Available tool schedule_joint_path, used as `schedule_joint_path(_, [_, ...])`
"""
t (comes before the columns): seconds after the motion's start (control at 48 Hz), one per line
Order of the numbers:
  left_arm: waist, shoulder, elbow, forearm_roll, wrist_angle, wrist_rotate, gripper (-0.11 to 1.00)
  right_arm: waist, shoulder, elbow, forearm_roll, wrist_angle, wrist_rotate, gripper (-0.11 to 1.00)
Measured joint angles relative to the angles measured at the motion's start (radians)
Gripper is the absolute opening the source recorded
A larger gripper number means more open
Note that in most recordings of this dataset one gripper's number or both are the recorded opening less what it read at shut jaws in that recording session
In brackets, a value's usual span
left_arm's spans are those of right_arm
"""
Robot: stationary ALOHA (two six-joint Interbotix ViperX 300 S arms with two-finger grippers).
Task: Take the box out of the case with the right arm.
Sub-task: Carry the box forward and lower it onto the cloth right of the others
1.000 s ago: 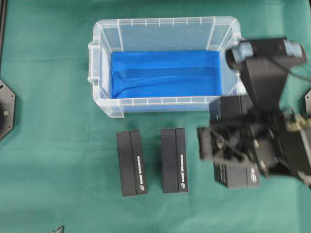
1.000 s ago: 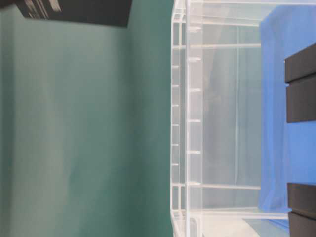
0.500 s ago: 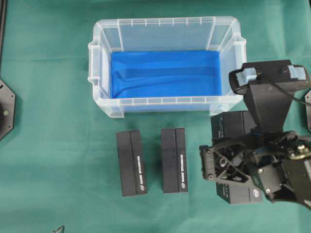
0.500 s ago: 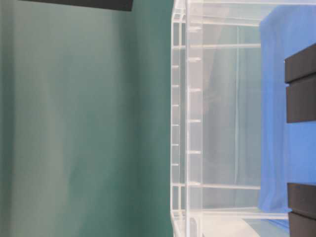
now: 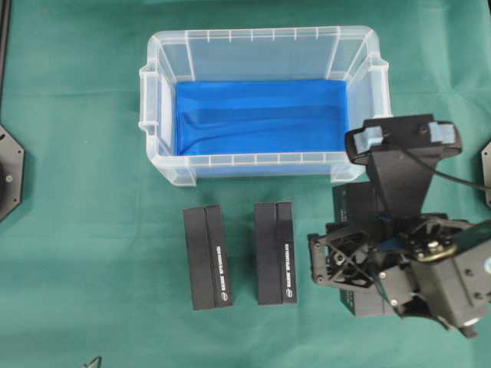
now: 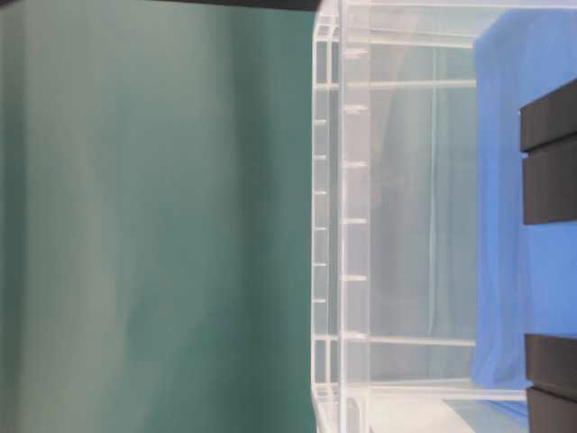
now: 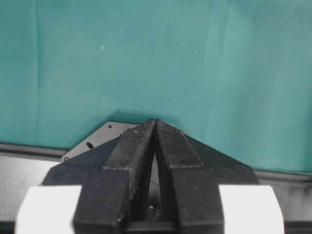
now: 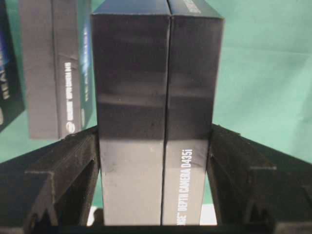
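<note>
1. On my far left, the left gripper (image 7: 155,127) hangs over bare green cloth (image 7: 146,58), its two fingers pressed together with nothing between them.
2. Next I see the case (image 5: 261,162), a clear tub with a blue floor, standing at the back of the cloth. From overhead it holds no box that I can make out.
3. In front of the case, two black boxes lie flat, side by side and apart: the left one (image 5: 207,257) and the middle one (image 5: 275,253). Both have white lettering along one edge.
4. To the right of them, I have the right gripper (image 8: 155,165) clamped on a third black box (image 8: 156,107). In my right wrist view, the fingers (image 8: 63,170) press against both long sides of that box, which carries white print reading "DEPTH CAMERA D435i".
5. From overhead, this held box (image 5: 354,203) sits outside the case, just in front of its right corner, largely hidden under the right arm (image 5: 406,176).
6. I cannot tell whether the box rests on the cloth or hangs above it.
</note>
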Motion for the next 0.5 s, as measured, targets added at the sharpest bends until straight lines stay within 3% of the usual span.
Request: schedule_joint_path(0.5, [0.000,0.000,0.002,0.000,0.000,0.000,0.00,-0.012,0.021,0.288,0.021,-0.324,0.071,0.65])
